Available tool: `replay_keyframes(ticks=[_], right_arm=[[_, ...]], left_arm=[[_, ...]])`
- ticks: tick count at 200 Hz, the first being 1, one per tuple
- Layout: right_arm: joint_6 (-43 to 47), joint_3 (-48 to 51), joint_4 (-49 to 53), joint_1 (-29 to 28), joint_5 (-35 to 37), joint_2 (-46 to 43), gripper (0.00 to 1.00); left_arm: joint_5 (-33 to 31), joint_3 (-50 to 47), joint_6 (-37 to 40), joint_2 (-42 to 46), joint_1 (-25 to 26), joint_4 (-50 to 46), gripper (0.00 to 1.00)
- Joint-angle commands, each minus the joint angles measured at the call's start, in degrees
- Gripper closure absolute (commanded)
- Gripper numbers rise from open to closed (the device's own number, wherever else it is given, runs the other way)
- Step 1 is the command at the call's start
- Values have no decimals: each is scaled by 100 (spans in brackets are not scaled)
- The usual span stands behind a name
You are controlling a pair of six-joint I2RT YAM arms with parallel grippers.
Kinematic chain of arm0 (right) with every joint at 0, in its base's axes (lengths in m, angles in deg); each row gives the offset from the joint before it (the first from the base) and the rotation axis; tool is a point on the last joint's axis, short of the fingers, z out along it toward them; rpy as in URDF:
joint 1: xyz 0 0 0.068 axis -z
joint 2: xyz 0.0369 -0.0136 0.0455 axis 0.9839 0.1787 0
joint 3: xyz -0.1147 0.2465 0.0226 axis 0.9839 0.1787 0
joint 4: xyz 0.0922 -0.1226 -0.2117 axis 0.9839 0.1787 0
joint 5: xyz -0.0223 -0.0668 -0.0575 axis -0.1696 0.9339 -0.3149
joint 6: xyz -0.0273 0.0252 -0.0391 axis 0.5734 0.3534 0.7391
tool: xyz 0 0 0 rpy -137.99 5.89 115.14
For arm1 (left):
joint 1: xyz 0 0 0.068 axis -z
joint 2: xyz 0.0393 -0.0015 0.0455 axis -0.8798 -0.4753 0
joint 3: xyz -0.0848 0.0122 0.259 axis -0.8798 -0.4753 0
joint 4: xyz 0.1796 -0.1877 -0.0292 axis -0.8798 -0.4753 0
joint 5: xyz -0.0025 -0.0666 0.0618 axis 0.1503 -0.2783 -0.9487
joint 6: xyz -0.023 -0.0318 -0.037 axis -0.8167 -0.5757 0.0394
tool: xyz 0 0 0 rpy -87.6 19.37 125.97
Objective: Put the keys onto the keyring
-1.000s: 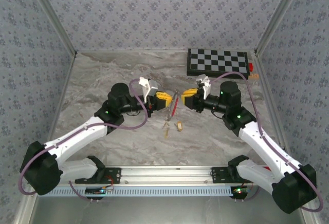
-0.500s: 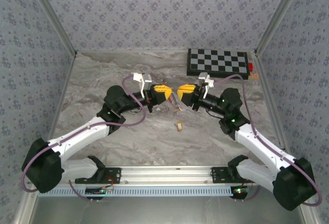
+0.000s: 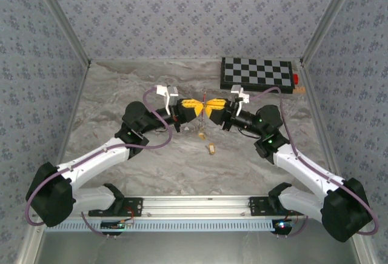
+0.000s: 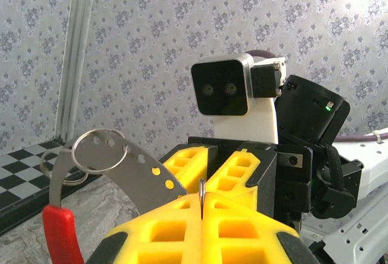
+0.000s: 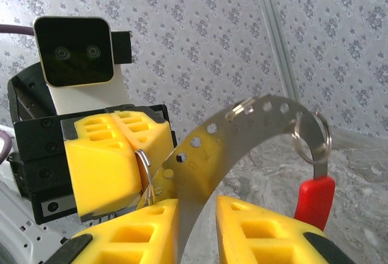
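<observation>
The keyring (image 3: 206, 100), a curved grey metal band (image 5: 254, 118) with holes and a red end (image 5: 313, 200), hangs in the air between both grippers. My left gripper (image 4: 202, 206) is shut on a small wire ring (image 4: 201, 190) at the band's end. My right gripper (image 5: 197, 206) faces it tip to tip, fingers apart, with the band running between them against the left finger (image 5: 136, 227). One tiny tan key (image 3: 202, 132) dangles below the grippers. The other key (image 3: 211, 149) lies on the table.
A black-and-white chessboard (image 3: 256, 73) lies at the back right with a small red piece (image 3: 295, 79) at its edge. Patterned walls close in three sides, and the marble table (image 3: 121, 94) lies beneath.
Both grippers rose and closed in until their tips meet, lifting the keyring a little higher. One key came up hanging below; the other stayed on the table.
</observation>
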Motion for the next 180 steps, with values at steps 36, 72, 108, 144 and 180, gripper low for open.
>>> replay_keyframes(ticks=[36,72,108,144,180], right_arm=[[-221,-117,-679,-38,-149,123,79],[-178,13,-530,28,26,26,79],[-271,147,-762,77,-22,-85,77],[-311,69,-790,62,-118,-70,75],[-345,-15,-873,14,-255,41,79]], left_arm=[[-5,42,-8,31,37,214,100],[-146,-17,57,144,32,170,100],[-186,-9,58,152,33,159,100],[-172,12,41,115,32,177,100],[-149,21,7,95,38,172,100]])
